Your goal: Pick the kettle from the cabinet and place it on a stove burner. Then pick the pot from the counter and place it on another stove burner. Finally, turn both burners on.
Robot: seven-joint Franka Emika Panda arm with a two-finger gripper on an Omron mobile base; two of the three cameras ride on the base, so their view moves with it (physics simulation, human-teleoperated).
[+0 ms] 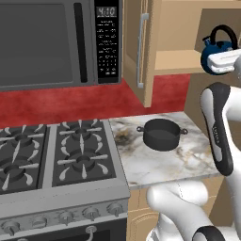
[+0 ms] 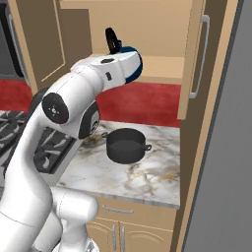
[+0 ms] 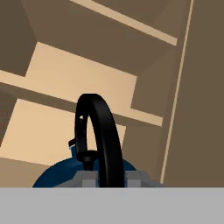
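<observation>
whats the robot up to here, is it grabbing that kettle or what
The arm is reaching into the open cabinet, its gripper at the blue kettle, fingers either side of the black handle. Whether it has clamped is hard to tell. The pot sits on the counter, and the stove burners have nothing on them.

Lighting: even, bright, sourceless render; soft dark smudge on the table (image 1: 155,162) beside the pot (image 1: 161,134). Cabinet (image 3: 78,83) interior dimmer, shelves in brown shade. Focus sharp throughout, edges slightly pixelated, no glare.
</observation>
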